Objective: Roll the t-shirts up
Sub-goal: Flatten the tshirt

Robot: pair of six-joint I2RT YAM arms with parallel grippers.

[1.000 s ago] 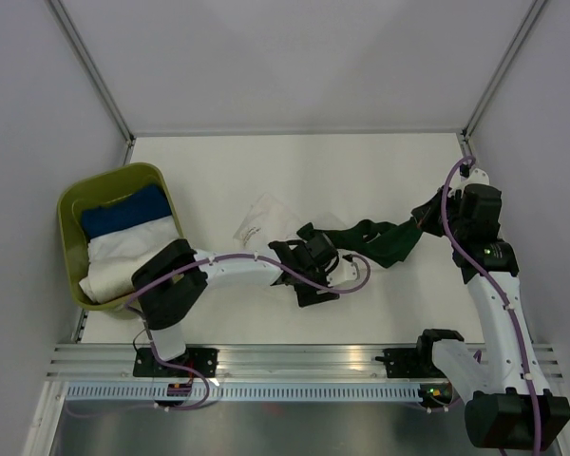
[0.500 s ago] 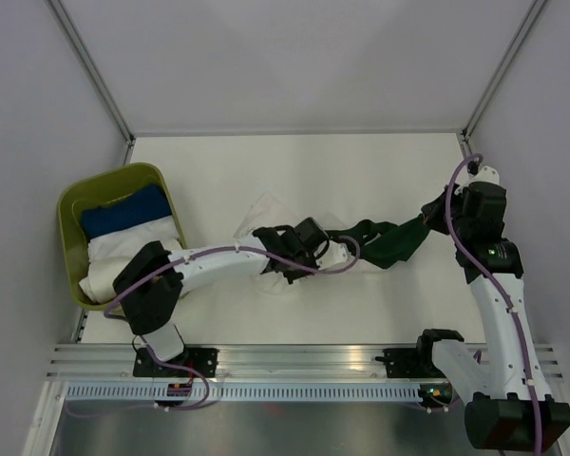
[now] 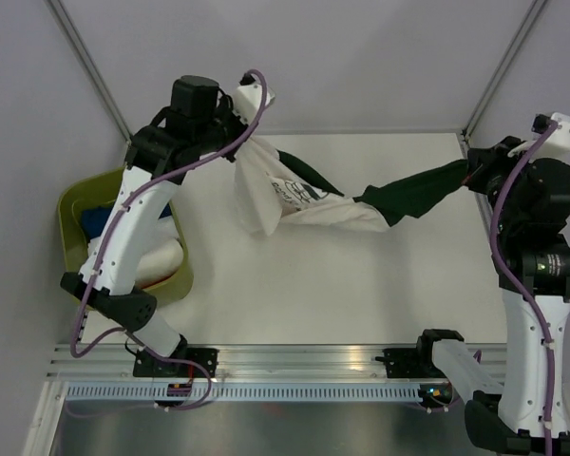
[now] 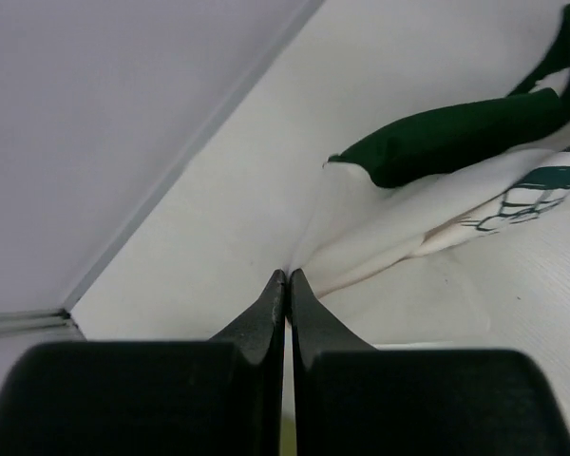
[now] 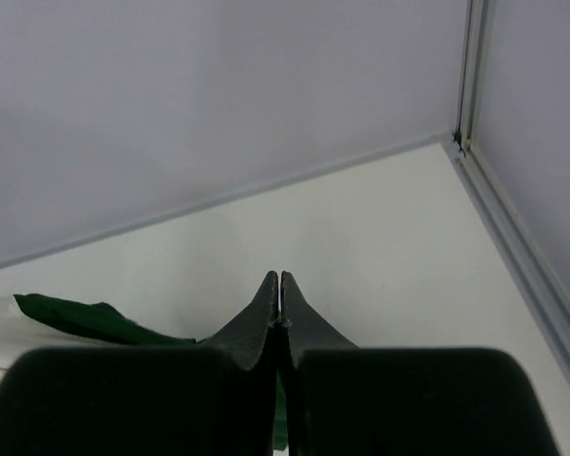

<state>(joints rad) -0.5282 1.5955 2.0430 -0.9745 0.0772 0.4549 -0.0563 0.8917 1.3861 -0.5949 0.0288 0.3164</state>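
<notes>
Both arms have risen, the left from low over the middle of the bench (image 3: 361, 285), pulling the cloth up and apart. The left fingers (image 3: 243, 142) (image 4: 286, 277) are now high near the far-left corner, clenched on an edge of the white t-shirt (image 3: 266, 195) (image 4: 380, 237). It hangs from them and trails right across the far half of the bench, print showing. The right fingers (image 3: 472, 174) (image 5: 279, 277) are up at the far-right corner, pressed together on a dark green part of the same t-shirt (image 3: 423, 190) (image 5: 85, 318). That part stretches left in a sagging band and joins the white part mid-span. Part of it also shows behind the white cloth. At the left edge an olive bin (image 3: 65, 249) holds a blue bundle (image 3: 93, 220) and a white bundle (image 3: 161, 258).
</notes>
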